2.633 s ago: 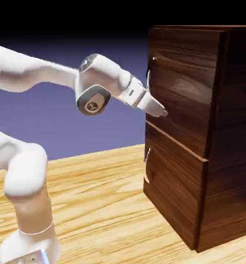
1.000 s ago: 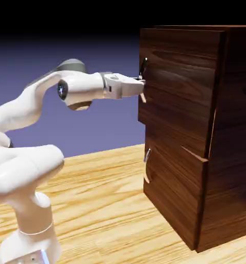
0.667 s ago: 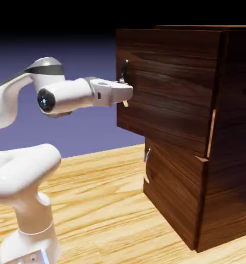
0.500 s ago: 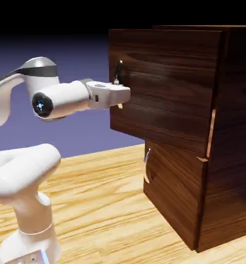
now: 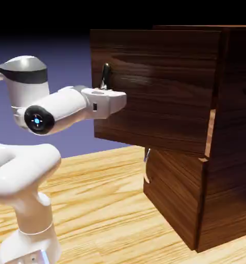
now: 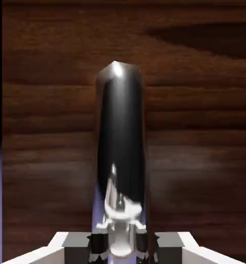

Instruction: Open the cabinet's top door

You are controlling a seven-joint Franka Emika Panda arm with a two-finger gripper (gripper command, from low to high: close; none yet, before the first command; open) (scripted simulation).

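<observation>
The door (image 5: pixel 156 87) is the upper front panel of the cabinet (image 5: pixel 233 134), which stands at the desk's (image 5: pixel 104 206) right side. I see it out of line with the cabinet face, its handle edge out toward the arm, pale inner edge showing at the right. It is dark walnut grain, broad and flat; the handle (image 6: pixel 120 154) is a slim, glossy metal bar, upright in the hand view.

The gripper (image 5: pixel 114 99) is pinching that handle: in the hand view the bar rises from between the fingertips, which it mostly hides.

My worry is slip. The bar looks smooth and narrow, so a pull off the door's path could let it slide out or twist in the grip. I judge the door partly open, with travel left. The lower panel (image 5: pixel 171 191) sits flush.
</observation>
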